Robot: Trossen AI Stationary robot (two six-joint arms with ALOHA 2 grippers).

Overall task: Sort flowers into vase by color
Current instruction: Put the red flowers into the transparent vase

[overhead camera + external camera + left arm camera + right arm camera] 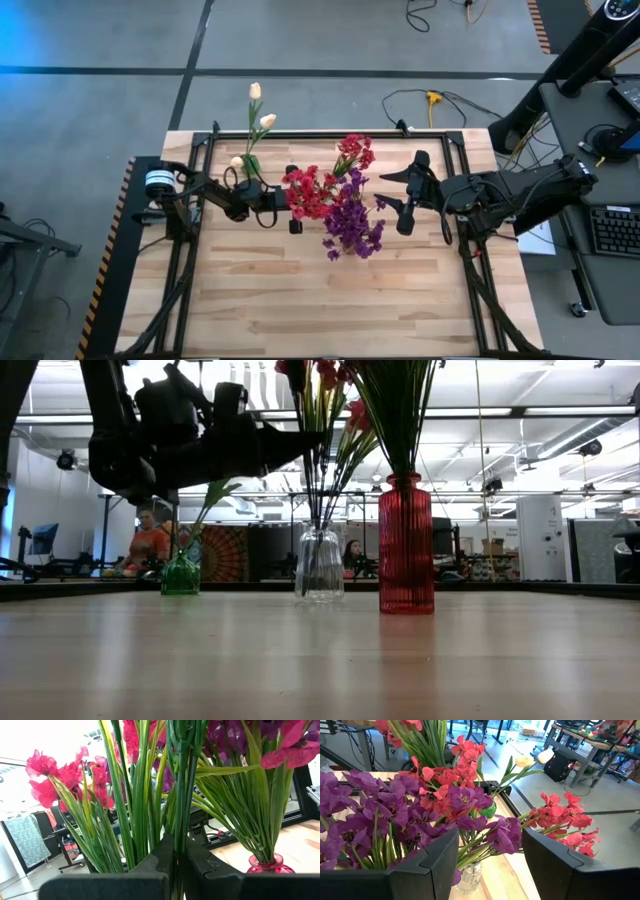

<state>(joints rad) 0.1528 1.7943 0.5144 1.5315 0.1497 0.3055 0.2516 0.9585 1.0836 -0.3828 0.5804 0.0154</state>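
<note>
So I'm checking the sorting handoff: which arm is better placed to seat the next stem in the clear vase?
Probably the left. The left gripper is shut on a green stem, above the clear vase; the right gripper is open and empty.

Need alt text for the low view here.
Three vases stand in a row on the wooden table: green vase, clear vase, red vase, all holding green stems. A dark arm hangs above the green vase.

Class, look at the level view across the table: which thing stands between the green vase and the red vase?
In the low view, a clear glass vase holding green stems stands between the green vase and the red vase.
</note>
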